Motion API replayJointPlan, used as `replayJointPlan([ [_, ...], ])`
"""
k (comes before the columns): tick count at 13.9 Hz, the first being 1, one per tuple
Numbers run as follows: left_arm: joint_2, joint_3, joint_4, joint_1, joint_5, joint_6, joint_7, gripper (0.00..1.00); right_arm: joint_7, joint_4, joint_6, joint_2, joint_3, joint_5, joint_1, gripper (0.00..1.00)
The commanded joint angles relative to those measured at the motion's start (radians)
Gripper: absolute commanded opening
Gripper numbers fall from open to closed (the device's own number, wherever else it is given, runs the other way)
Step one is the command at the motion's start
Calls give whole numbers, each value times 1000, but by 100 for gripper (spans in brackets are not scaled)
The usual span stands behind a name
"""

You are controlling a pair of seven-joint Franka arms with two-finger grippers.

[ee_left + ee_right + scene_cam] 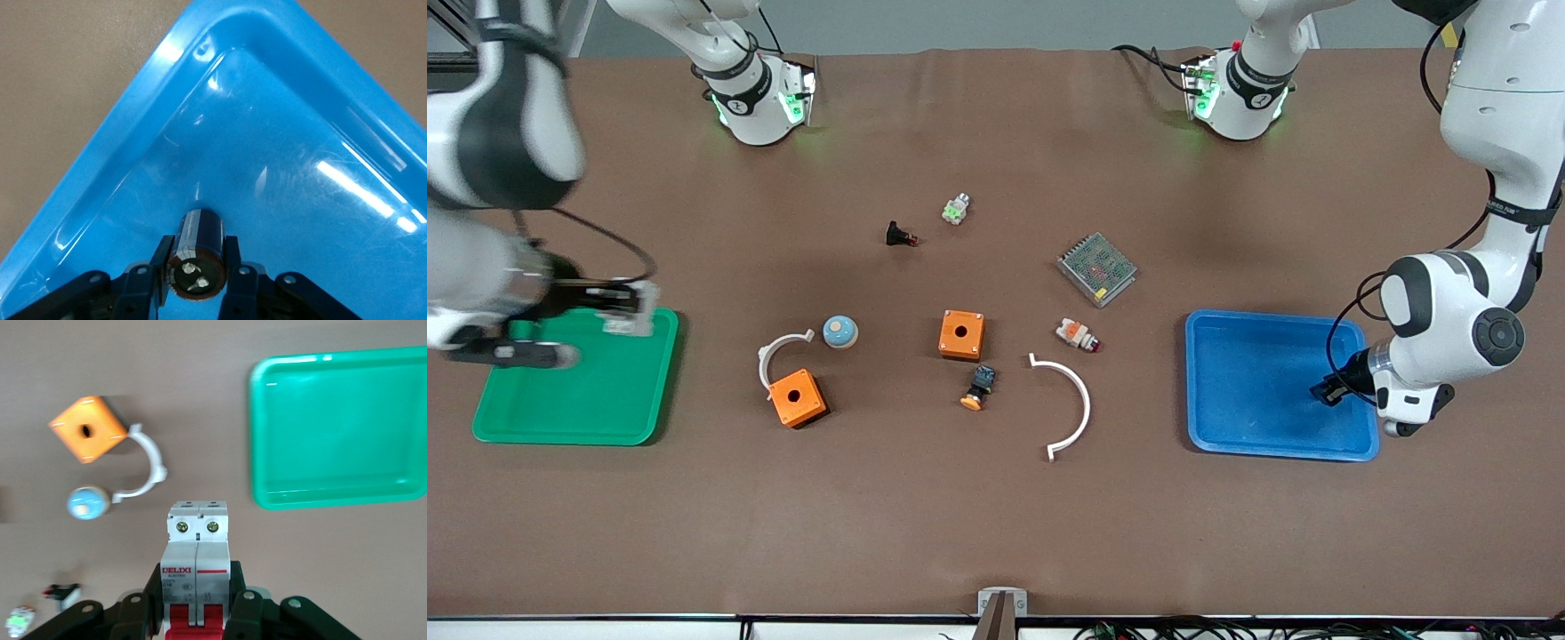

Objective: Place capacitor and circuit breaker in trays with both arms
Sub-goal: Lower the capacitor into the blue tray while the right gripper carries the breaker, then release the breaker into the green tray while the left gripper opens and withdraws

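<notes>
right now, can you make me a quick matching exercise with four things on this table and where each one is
Things:
1. small black cylindrical capacitor
2. white-grey circuit breaker with red toggles
3. metal mesh power supply box
4. small blue dome

Places:
A. beside the short white curved strip
B. in the right gripper
C. on the table near the blue tray
D. in the left gripper, over the blue tray

Pairs: 1-D, 2-B, 3-C, 4-A

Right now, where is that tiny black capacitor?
The capacitor is clamped in the left gripper, over the blue tray at the left arm's end of the table, toward the tray's outer side.
</notes>
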Motion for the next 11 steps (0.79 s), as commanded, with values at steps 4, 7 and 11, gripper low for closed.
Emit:
replayJointPlan([
  [4,-53,-7,39,-1,15,-56,10,100,-298,29,149,145,23,-65,-278,2],
  [7,-146,-21,166,-14,15,-273,19,100,-361,27,288,263,23,-65,-338,2],
  [11,-281,-32,312,-24,13,-553,202,100,-367,24,446,385,23,-65,-355,3],
])
